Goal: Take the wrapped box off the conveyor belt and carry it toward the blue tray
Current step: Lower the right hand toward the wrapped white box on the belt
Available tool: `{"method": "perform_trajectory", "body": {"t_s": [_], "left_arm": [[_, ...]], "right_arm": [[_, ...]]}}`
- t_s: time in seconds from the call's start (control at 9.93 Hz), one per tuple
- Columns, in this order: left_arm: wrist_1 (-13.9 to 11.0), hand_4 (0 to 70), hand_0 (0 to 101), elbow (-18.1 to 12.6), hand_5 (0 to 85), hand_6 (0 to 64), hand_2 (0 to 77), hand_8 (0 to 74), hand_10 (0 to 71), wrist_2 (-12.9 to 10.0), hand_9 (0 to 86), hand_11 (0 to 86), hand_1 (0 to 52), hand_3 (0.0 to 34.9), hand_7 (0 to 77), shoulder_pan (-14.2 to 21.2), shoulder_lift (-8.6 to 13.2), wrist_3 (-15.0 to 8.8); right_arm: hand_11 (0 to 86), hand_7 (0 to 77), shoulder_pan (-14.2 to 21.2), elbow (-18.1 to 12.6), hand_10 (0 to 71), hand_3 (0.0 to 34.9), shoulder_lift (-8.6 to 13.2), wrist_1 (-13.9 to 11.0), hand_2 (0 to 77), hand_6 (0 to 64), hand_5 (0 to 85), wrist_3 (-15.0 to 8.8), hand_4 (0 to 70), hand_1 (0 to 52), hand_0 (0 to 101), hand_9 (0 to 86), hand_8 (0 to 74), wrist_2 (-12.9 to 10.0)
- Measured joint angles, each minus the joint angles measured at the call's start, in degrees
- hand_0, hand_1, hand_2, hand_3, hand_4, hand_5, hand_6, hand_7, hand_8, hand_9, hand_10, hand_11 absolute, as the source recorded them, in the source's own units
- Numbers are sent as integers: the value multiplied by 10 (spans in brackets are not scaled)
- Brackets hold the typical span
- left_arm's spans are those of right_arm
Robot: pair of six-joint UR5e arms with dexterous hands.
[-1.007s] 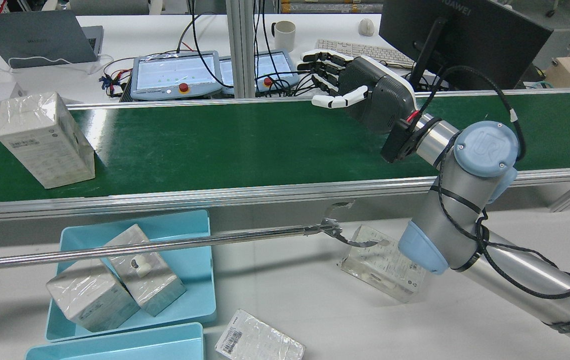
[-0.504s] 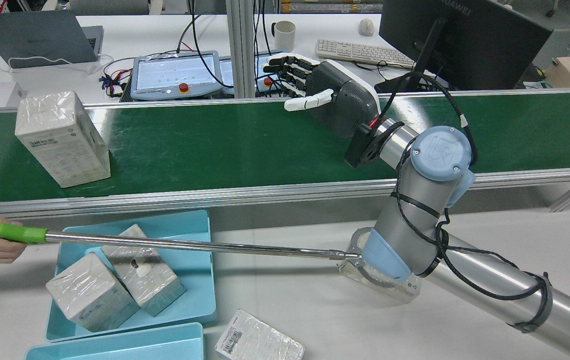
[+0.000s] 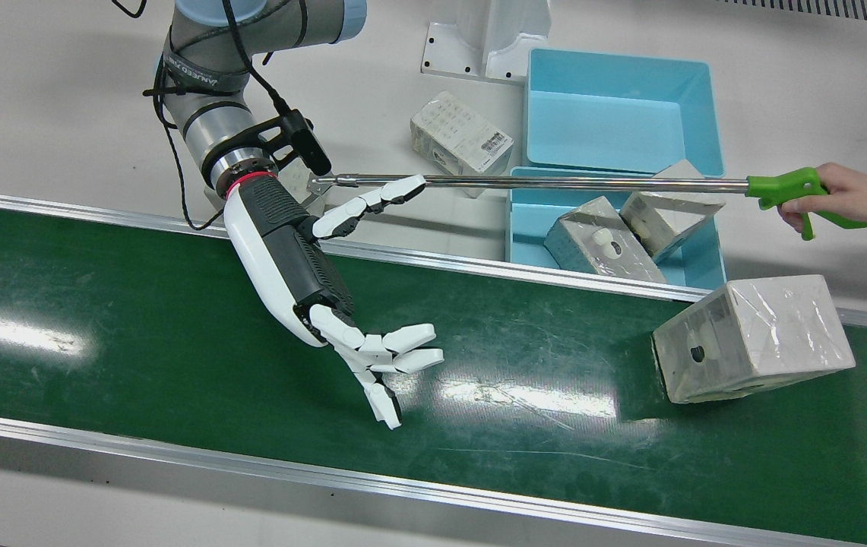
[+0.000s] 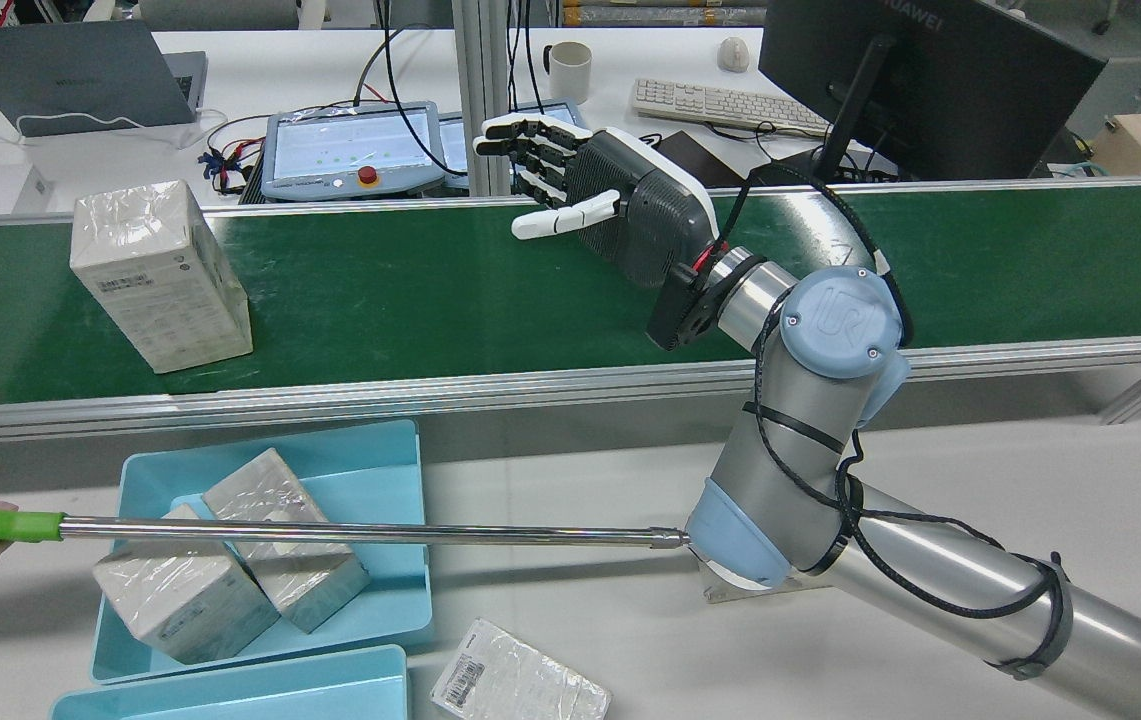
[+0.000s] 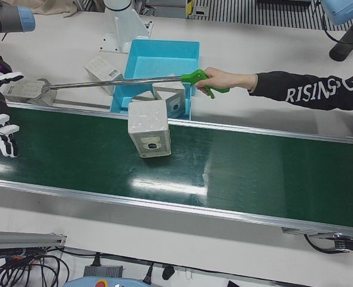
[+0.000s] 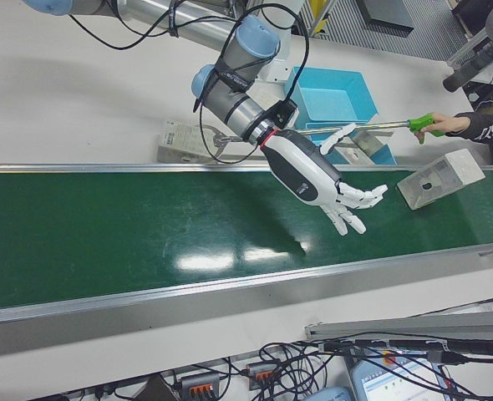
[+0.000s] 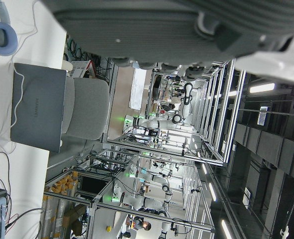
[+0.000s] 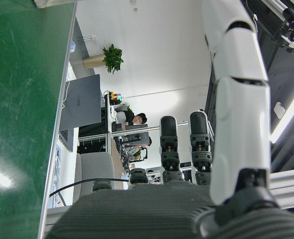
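The wrapped box [image 4: 160, 275] stands on the green conveyor belt [image 4: 430, 300], at its left end in the rear view. It also shows in the front view [image 3: 752, 338] and the left-front view [image 5: 149, 128]. My right hand [image 4: 610, 205] is open and empty, fingers spread, above the belt and well to the right of the box; in the front view [image 3: 327, 304] it is left of the box. The blue tray [image 4: 400, 600] sits on the white table below the belt and holds two wrapped boxes [image 4: 230, 570]. The left hand is out of sight in the rear view.
A person [image 3: 851, 194] holds a long grabber stick [image 4: 360, 533] across the tray, its tip at a clear box [image 6: 184, 135] by my right arm's elbow. A second blue tray [image 3: 615, 99] and a flat wrapped packet [image 4: 520, 685] lie nearby. Aluminium rails edge the belt.
The wrapped box has moved right along the belt in the rear view. My right hand has swung left over the belt toward it, still open. The grabber stick has shifted lower.
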State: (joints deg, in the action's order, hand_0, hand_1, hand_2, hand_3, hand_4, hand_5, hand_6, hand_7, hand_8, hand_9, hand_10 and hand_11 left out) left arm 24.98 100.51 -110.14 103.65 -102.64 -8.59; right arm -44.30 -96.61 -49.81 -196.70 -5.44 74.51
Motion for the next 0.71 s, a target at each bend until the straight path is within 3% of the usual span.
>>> {"method": "perform_trajectory", "body": {"t_s": [0.3, 0.4, 0.6, 0.71], "left_arm": [[0, 0, 0, 0, 11, 0, 11, 5, 0, 0, 0, 0, 0, 0, 5, 0, 0, 0], [0, 0, 0, 0, 11, 0, 11, 5, 5, 0, 0, 5, 0, 0, 5, 0, 0, 0], [0, 0, 0, 0, 11, 0, 11, 5, 5, 0, 0, 0, 0, 0, 5, 0, 0, 0], [0, 0, 0, 0, 11, 0, 11, 5, 0, 0, 0, 0, 0, 0, 5, 0, 0, 0]], "right_arm": [[11, 267, 6, 1, 0, 131, -3, 0, 207, 87, 284, -16, 191, 191, 495, 54, 5, -1], [11, 278, 7, 5, 0, 131, -4, 1, 235, 87, 284, -16, 147, 213, 520, 49, 5, -1], [11, 251, 6, 16, 0, 130, -4, 1, 235, 87, 284, -16, 142, 202, 515, 49, 5, -2], [11, 251, 5, 24, 0, 130, -3, 2, 229, 55, 284, -15, 142, 202, 515, 54, 5, -2]]}}
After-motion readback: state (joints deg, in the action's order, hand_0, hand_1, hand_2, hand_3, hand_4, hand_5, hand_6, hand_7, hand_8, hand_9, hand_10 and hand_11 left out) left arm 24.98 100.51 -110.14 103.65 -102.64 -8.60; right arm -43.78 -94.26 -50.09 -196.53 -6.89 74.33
